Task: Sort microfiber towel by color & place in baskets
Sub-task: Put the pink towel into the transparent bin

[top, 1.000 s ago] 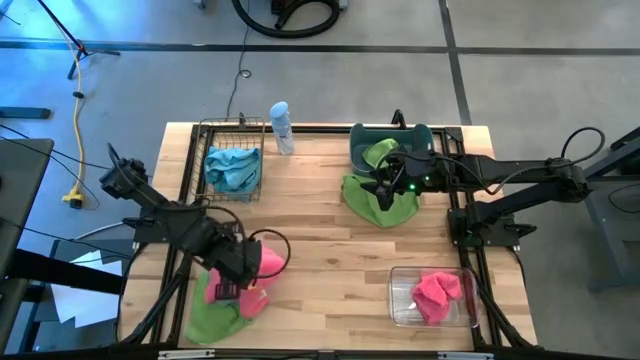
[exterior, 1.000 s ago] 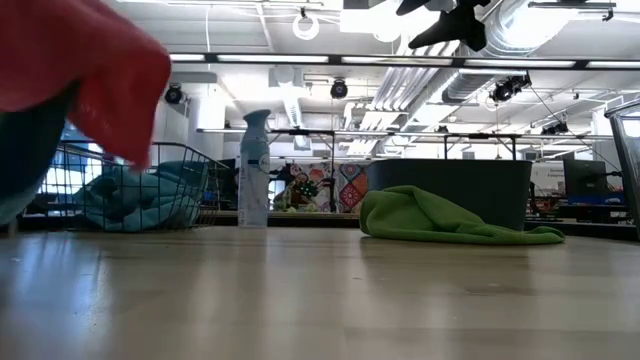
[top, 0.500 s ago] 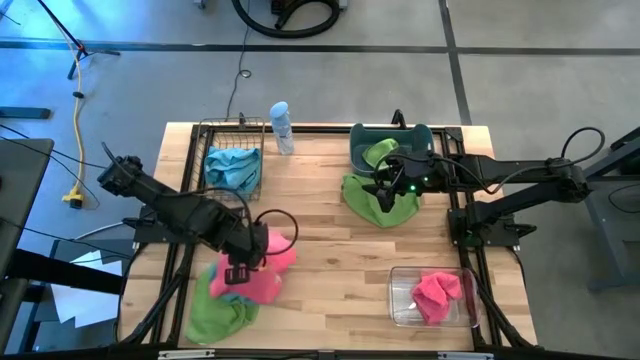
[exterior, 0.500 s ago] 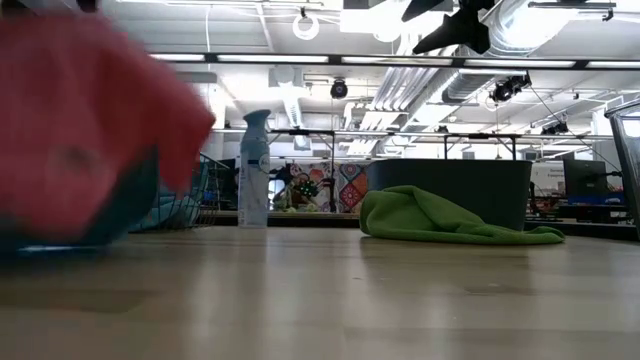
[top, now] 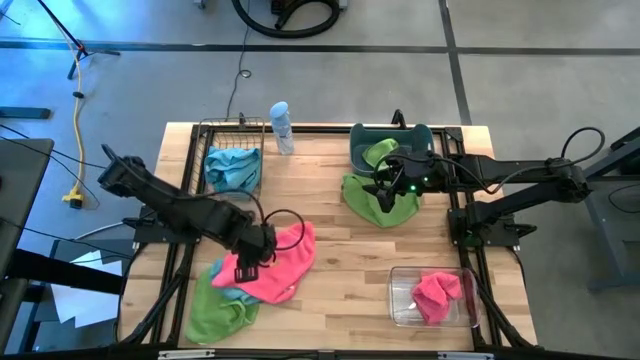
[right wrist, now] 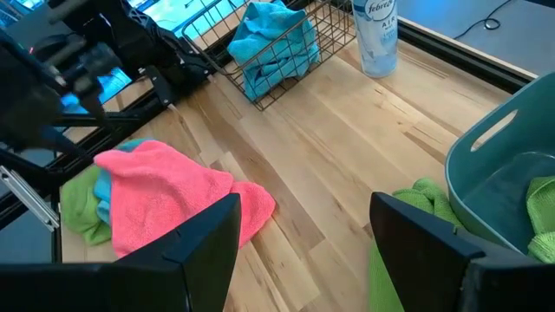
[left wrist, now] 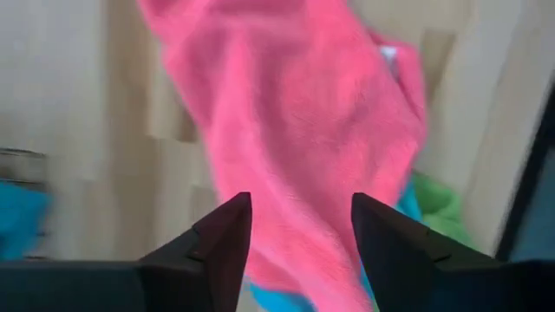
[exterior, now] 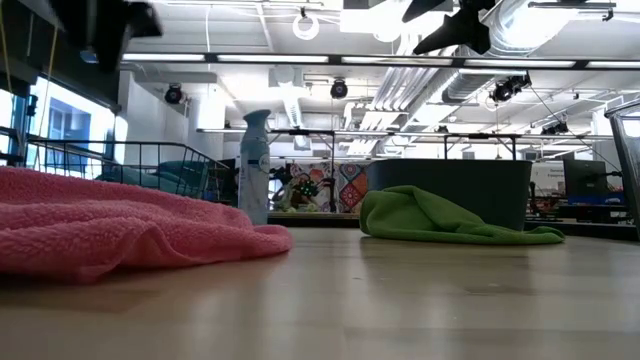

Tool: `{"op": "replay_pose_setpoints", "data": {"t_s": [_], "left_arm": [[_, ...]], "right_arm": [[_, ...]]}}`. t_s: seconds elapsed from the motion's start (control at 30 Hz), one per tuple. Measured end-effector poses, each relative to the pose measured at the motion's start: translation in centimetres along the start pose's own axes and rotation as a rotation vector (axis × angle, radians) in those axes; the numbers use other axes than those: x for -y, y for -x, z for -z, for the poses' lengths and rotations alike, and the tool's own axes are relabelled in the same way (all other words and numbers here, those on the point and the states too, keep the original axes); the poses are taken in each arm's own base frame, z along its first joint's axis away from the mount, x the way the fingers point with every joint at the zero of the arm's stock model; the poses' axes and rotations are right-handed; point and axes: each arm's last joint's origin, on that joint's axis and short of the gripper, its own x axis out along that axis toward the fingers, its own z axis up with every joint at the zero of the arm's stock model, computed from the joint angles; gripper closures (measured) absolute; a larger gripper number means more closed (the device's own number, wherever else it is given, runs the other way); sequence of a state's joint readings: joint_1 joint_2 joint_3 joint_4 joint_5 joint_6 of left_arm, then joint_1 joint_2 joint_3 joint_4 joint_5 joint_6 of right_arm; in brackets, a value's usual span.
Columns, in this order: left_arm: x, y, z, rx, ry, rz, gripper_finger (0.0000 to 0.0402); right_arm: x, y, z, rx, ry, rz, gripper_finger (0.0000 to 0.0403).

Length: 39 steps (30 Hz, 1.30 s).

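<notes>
A pink microfiber towel [top: 283, 262] lies spread on the table near the front left, its left part over a light blue towel [top: 228, 293] and a lime green one [top: 212, 312]. My left gripper [left wrist: 299, 204] hangs open well above the pink towel's left part [top: 243, 268], with nothing between its fingers. My right gripper [right wrist: 303, 260] is open above a green towel [top: 378, 203] that lies against the front of the slate-blue tub [top: 425, 138]. That tub holds another green towel [top: 378, 152]. The wire basket [top: 232, 128] holds a blue towel [top: 232, 166]. The clear bin [top: 400, 300] holds a pink towel [top: 436, 294].
A pale spray bottle [top: 282, 127] stands at the far edge between the wire basket and the tub. Bare wood lies in the table's middle [top: 330, 235], between the pink towel and the clear bin. Black frame rails run along the table's left and right sides.
My left gripper has gone a little toward the table's right edge and let go of the pink towel. The towel, bunched and hanging lifted a second ago, has fallen and spread out flat on the table, reaching toward the right.
</notes>
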<state>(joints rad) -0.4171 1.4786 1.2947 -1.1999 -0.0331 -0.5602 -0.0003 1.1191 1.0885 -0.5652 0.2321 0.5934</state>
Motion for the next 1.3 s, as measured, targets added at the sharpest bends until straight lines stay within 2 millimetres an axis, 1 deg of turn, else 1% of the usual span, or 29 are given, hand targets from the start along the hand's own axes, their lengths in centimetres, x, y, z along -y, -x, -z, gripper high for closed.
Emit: {"op": "replay_pose_setpoints", "data": {"t_s": [0.1, 0.23, 0.4, 0.53, 0.8, 0.97, 1.03, 1.07, 1.13, 1.2, 1.23, 1.27, 1.3], "left_arm": [[0.3, -1.8, 0.9, -0.062, 0.052, 0.037, 0.0201], [0.6, -3.8, 2.7, -0.139, 0.161, 0.001, 0.0195], [1.4, -5.7, 4.2, -0.184, 0.258, 0.026, 0.0195], [2.1, -6.6, 4.3, -0.133, 0.276, 0.080, 0.0195], [1.0, -8.5, 5.3, -0.144, 0.352, -0.003, 0.0195], [0.9, -8.6, 5.3, -0.126, 0.315, -0.014, 0.0200], [0.9, -8.6, 5.3, -0.123, 0.303, -0.021, 0.0219], [0.9, -8.6, 5.3, -0.122, 0.297, -0.022, 0.0235], [0.9, -8.6, 5.3, -0.118, 0.291, -0.025, 0.0284], [0.9, -8.6, 5.3, -0.111, 0.291, -0.030, 0.0349], [0.9, -8.6, 5.3, -0.107, 0.291, -0.032, 0.0375], [0.9, -8.6, 5.3, -0.102, 0.292, -0.032, 0.0387], [0.9, -8.6, 5.2, -0.098, 0.290, -0.027, 0.0388]], "right_arm": [[0.0, 0.0, 0.0, 0.000, 0.000, 0.000, 0.0151], [0.0, 0.0, 0.0, 0.000, 0.000, 0.000, 0.0151], [0.0, 0.0, 0.0, 0.000, 0.018, 0.000, 0.0151], [0.0, 0.0, 0.0, 0.000, 0.018, 0.000, 0.0151], [0.0, 0.0, 0.0, 0.003, 0.018, 0.003, 0.0151], [0.0, 0.0, 0.0, 0.005, 0.018, 0.006, 0.0151], [0.0, 0.0, 0.0, 0.006, 0.017, 0.007, 0.0151], [0.1, 0.0, -0.1, 0.006, 0.016, 0.009, 0.0151], [0.1, 0.0, -0.1, 0.008, 0.007, 0.012, 0.0151], [0.2, 0.0, -0.1, 0.016, 0.004, 0.023, 0.0151], [0.2, 0.0, -0.1, 0.020, 0.004, 0.029, 0.0151], [0.2, 0.0, -0.1, 0.020, 0.003, 0.029, 0.0151], [0.2, 0.0, -0.1, 0.020, 0.003, 0.029, 0.0151]]}}
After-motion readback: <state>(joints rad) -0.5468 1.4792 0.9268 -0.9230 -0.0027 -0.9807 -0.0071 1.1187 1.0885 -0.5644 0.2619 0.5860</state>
